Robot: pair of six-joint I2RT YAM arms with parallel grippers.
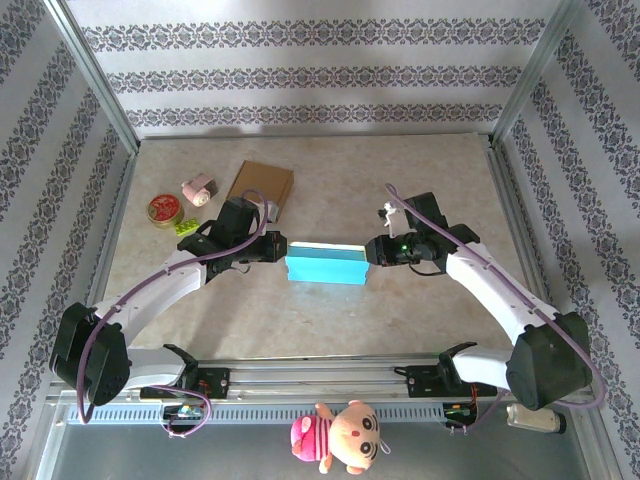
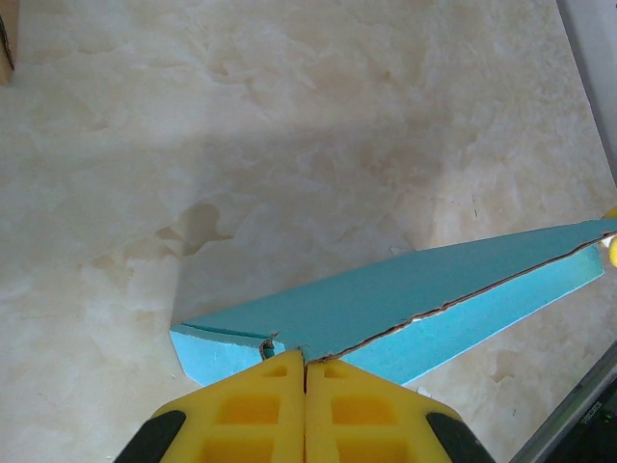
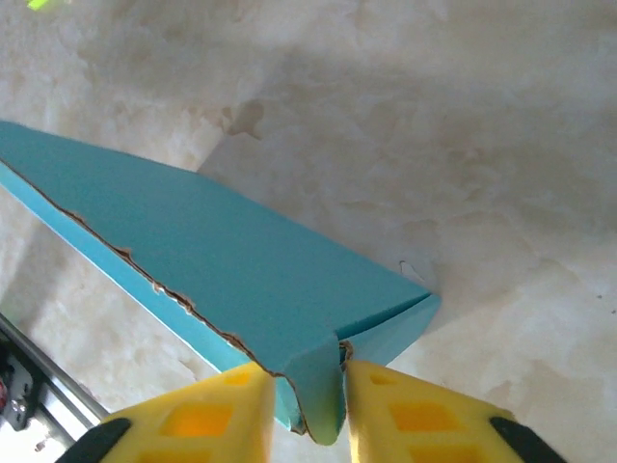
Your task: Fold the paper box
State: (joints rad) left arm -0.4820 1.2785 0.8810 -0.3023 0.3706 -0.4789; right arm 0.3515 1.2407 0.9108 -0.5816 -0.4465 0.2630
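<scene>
Standing here, I see the blue box stretched between the two arms: left fingers pinched tight on one end flap, right fingers parted loosely around the other. If the right side slips off, the box could sag or spring open, I'd guess. The marbled tabletop looks slick; patterned wallpaper rings it.

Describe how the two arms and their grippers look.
The left arm and right arm have white tubular links, bulky black joint housings and a purple cable looping alongside each. The left gripper and right gripper carry blocky yellow fingers with rectangular recessed pockets and black bases. A small green light glows by the right wrist.
</scene>
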